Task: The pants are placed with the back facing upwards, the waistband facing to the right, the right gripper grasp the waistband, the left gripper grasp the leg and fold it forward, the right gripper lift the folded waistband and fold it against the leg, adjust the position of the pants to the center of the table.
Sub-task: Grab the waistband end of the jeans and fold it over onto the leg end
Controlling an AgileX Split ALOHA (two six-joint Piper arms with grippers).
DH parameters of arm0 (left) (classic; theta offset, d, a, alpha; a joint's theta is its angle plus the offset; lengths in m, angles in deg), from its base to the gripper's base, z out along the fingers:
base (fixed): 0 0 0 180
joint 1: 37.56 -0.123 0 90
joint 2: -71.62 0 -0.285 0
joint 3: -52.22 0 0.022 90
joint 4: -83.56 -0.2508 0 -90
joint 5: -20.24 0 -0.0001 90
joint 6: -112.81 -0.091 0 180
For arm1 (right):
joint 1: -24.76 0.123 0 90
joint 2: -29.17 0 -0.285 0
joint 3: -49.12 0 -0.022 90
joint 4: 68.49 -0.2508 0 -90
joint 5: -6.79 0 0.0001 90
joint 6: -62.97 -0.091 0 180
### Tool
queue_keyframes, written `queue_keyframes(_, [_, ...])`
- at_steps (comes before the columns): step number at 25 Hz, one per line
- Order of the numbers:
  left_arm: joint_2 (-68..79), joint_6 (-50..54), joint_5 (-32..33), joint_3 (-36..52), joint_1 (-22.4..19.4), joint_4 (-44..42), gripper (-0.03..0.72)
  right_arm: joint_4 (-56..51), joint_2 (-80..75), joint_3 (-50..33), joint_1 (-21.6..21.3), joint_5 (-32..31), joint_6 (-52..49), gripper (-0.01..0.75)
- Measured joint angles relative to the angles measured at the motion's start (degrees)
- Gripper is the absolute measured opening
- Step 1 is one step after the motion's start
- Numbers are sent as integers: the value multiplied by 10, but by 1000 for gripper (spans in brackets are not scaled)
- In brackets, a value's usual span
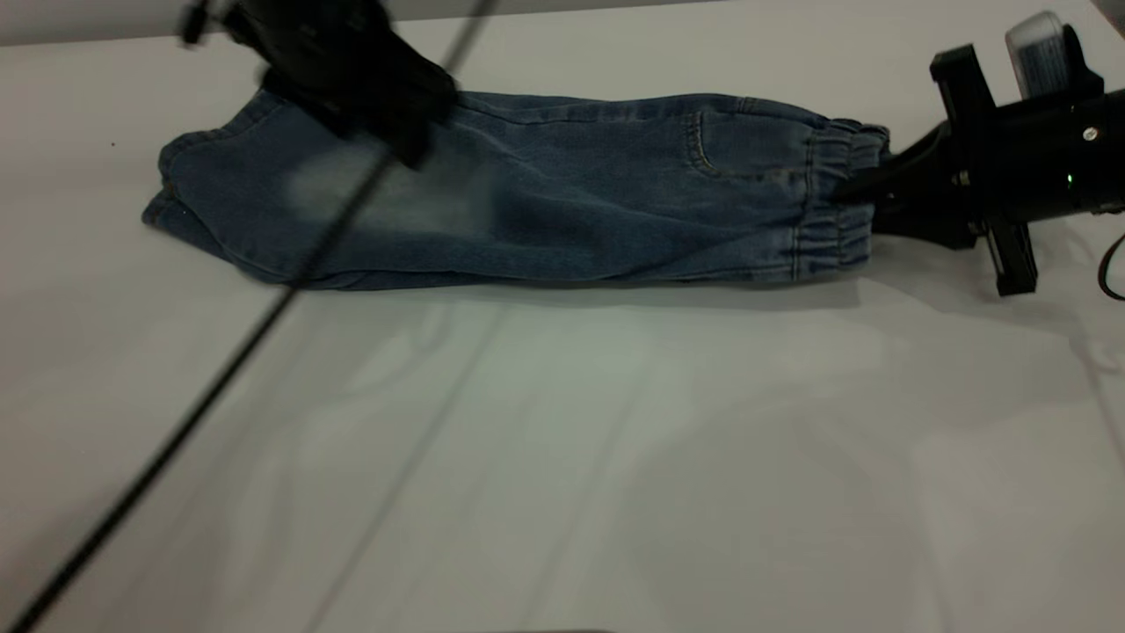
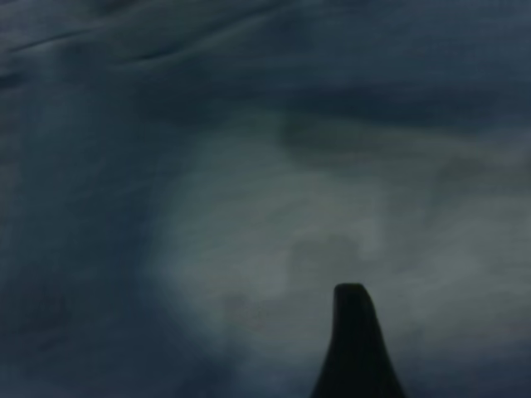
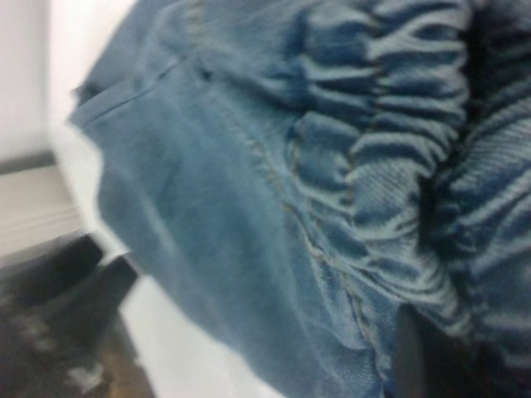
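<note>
Since the pants (image 1: pixel 527 193) already lie doubled lengthwise on the table (image 1: pixel 562 457), one leg over the other, you can count the first fold as done. From the exterior view, your right gripper (image 1: pixel 866 189) sits at the gathered waistband on the right, seemingly pinching it, while your left gripper (image 1: pixel 387 105) hovers above the leg end; whether it is parted you cannot tell. Through the left wrist view, you see only faded denim close below and one dark fingertip (image 2: pixel 355 332), holding nothing visible. Through the right wrist view, the elastic waistband (image 3: pixel 398 166) fills the right part of the frame, pressed at your gripper. Left for you: fold the waistband toward the leg, then centre the pants.
</note>
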Motion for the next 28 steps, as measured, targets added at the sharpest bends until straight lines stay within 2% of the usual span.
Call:
queue_keyframes(5, [32,0,-33,-1,57,12,464,1,39,0,0,-70,19,74])
queue_keyframes(10, [42,0,-49,-3,110,21,464,5,91,0,0,-75,22,74])
queue_keyframes(17, [52,2,-102,-3,162,25,464,33,155,-1,0,-77,18,74])
queue_keyframes(22, [51,5,-122,-3,174,23,450,80,202,-2,0,-78,17,74])
queue_keyframes(28, [19,5,-57,-3,149,1,413,101,233,-2,0,-81,17,74])
